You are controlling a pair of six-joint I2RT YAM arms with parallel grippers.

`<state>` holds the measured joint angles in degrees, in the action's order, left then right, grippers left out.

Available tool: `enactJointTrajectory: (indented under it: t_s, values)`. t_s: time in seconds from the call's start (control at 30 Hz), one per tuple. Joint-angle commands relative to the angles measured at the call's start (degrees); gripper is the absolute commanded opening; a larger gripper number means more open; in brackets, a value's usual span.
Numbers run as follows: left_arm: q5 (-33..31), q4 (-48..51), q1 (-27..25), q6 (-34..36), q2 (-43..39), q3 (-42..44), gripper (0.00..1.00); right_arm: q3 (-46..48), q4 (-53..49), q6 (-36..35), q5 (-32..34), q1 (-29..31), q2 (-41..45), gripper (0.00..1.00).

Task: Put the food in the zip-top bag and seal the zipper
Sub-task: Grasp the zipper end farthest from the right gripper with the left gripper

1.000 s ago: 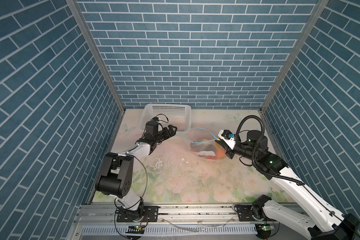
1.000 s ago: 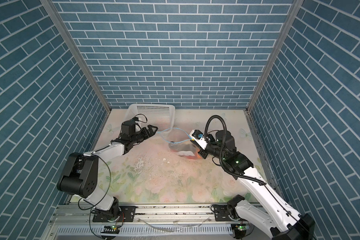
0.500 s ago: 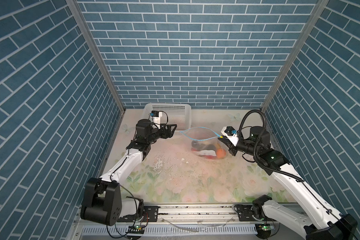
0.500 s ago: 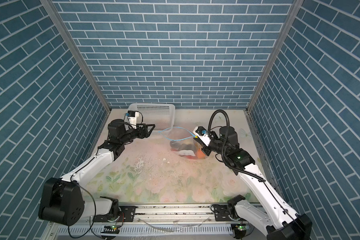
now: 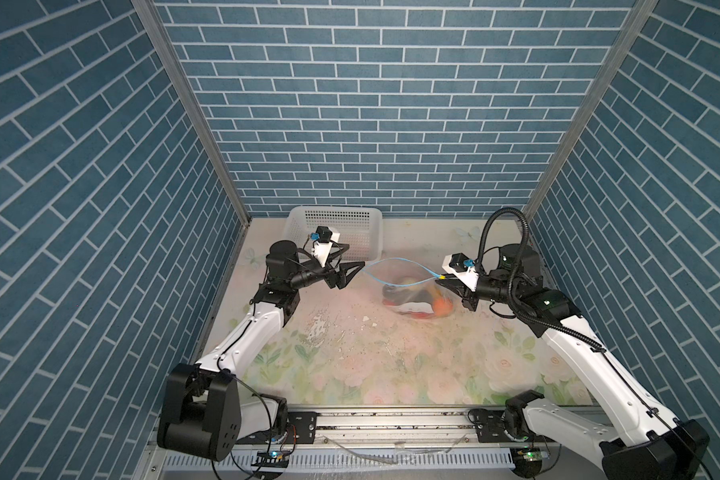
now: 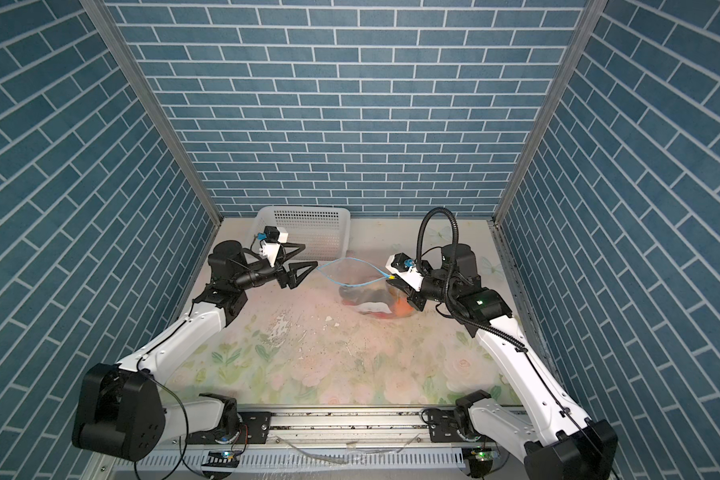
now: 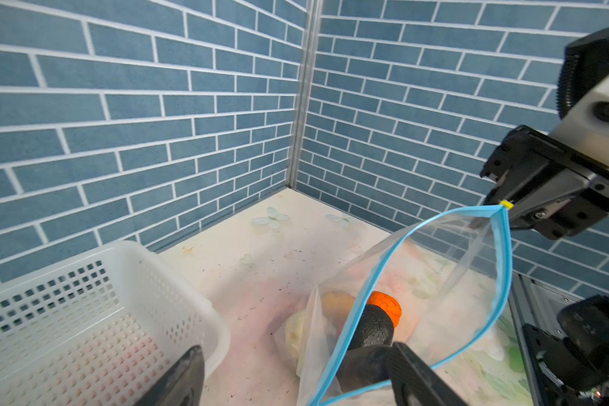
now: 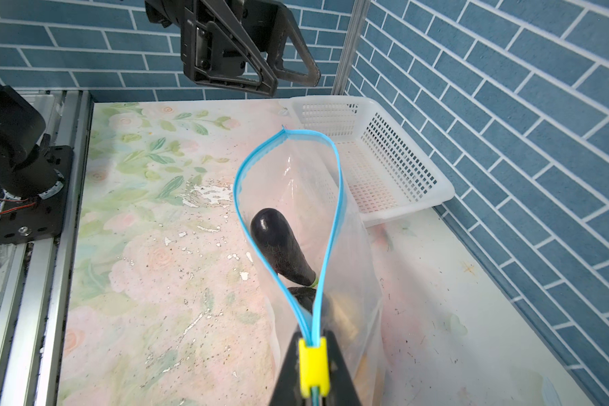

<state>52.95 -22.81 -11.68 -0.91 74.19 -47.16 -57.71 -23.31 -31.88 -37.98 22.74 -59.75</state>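
The clear zip-top bag (image 5: 408, 291) (image 6: 371, 293) hangs over the floral mat with its mouth open. Its light blue zipper (image 8: 339, 197) (image 7: 366, 298) forms a loop. My right gripper (image 8: 312, 369) (image 5: 443, 280) is shut on the zipper end at the yellow slider (image 8: 313, 365) (image 7: 506, 204). Food lies inside the bag: a black eggplant piece (image 8: 278, 242), an orange lump (image 7: 384, 305) and a yellowish lump (image 7: 334, 302). My left gripper (image 5: 356, 254) (image 6: 310, 254) (image 7: 296, 378) is open at the zipper's other end, which lies by one finger (image 7: 415, 379). I cannot tell whether they touch.
A white perforated basket (image 5: 350, 232) (image 7: 85, 316) (image 8: 384, 158) stands at the back, just behind my left gripper and beside the bag. Blue brick walls close in the back and both sides. The mat (image 5: 371, 353) has flaked white patches in front of the bag.
My left arm has risen and its gripper has edged towards the bag's free end, its jaws slightly narrower. The right gripper has kept its hold on the slider end.
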Motion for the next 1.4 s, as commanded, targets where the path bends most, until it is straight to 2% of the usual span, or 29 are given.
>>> enactJointTrajectory:
  t_s: [0.0,0.37,0.5,0.63,1.07,1.27,1.37]
  values:
    - [6.9,3.2,0.5,5.9,1.1,-3.2,0.83,-3.6,-3.1,-4.7,-5.0,-1.0,-0.1,0.0]
    - [14.2,21.6,0.6,20.4,0.7,-7.0,0.86,-5.5,-8.5,-10.3,-9.7,-4.6,-1.0,0.0]
    - [15.4,23.2,0.3,21.6,0.8,-7.2,0.87,-6.0,-9.0,-11.1,-11.5,-5.3,-1.9,0.0]
    - [13.8,22.9,-0.5,21.0,2.2,-6.9,0.85,-6.4,-9.1,-11.4,-12.6,-5.5,-2.5,0.0]
    - [12.1,22.5,-2.9,23.3,4.4,-5.2,0.68,-7.0,-9.9,-11.4,-13.2,-5.8,-3.6,0.0]
    - [12.0,24.6,-2.9,24.5,4.8,-5.7,0.53,-7.1,-10.0,-11.5,-13.1,-6.1,-4.1,0.0]
    - [11.5,26.0,-2.9,25.0,5.0,-6.2,0.5,-7.1,-10.1,-11.5,-13.0,-6.3,-4.3,0.0]
